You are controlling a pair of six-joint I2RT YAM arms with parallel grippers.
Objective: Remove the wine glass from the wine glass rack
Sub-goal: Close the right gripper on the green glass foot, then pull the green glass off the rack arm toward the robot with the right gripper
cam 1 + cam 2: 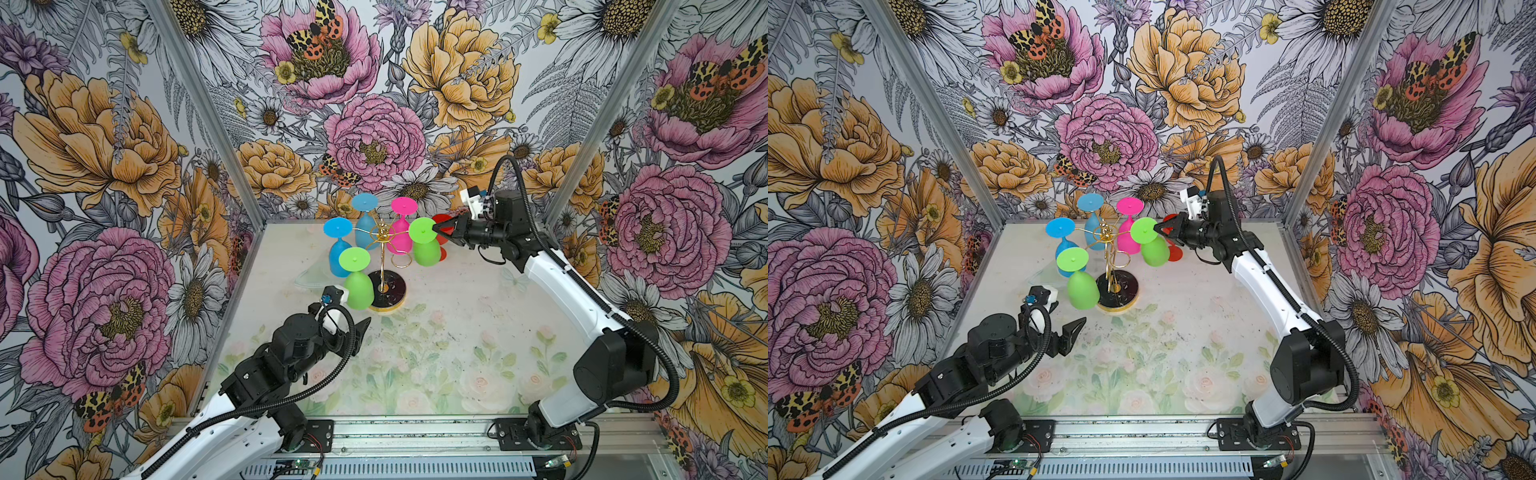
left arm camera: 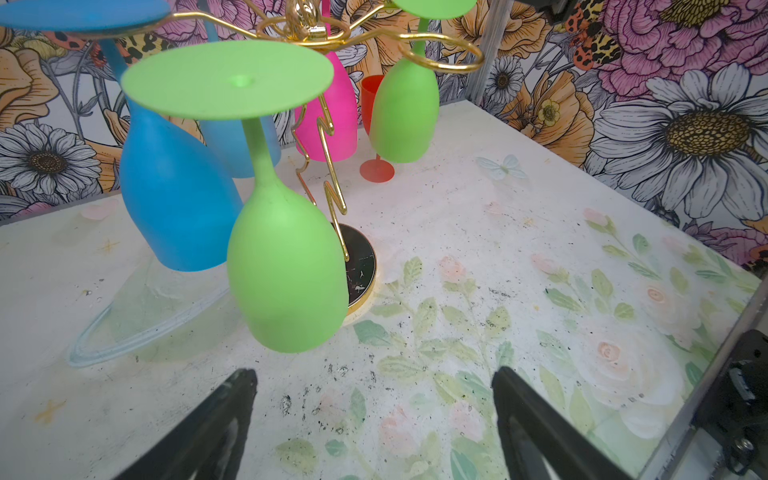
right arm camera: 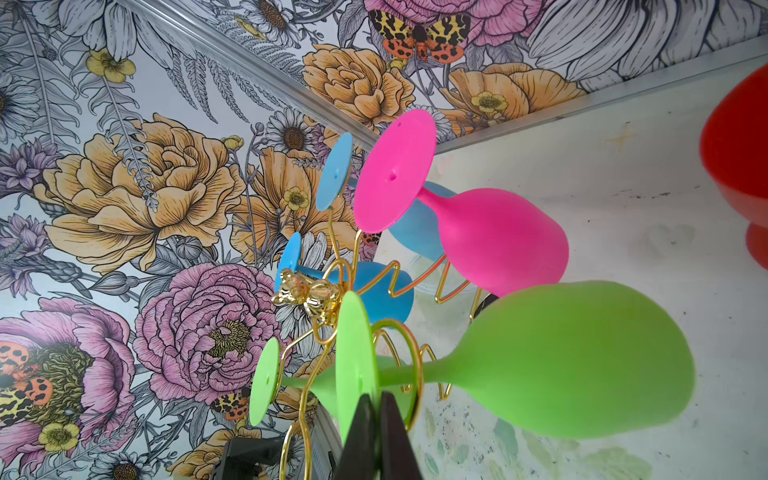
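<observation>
- The left hand point(image 2: 374, 374) hangs well above the pale flower-printed bench point(image 1: 457, 332). Its fingers are well apart and empty, pointing at the rack from the near side.
- Just beyond it a near lime-green wine glass point(image 1: 357, 286) hangs bowl down, with two sky-blue wine glasses point(image 1: 338, 257) behind it. They are on the far side from the pull.
- The thin gold wire wine glass rack point(image 1: 392, 289), on a round black gold-rimmed base, stands mid-bench. It looks slim and top-heavy, so I'd expect a sideways tug to rock it.
- A hot-pink wine glass point(image 1: 401, 237) hangs next along, near enough to get knocked.
- The task's glass, a second lime-green wine glass point(image 1: 426, 253), hangs upside down on the rack's right side with its stem inside a wire loop. It looks like light, stiff matte plastic, not slippery and unlikely to shatter. The thin foot rim may let it pivot; the stem would be a surer hold.
- The right hand point(image 3: 376, 399) is clamped together on the rim of that glass's flat foot.
- A red wine glass point(image 2: 376, 170) stands upright on the bench just behind the right hand, in the way of a retreat.
</observation>
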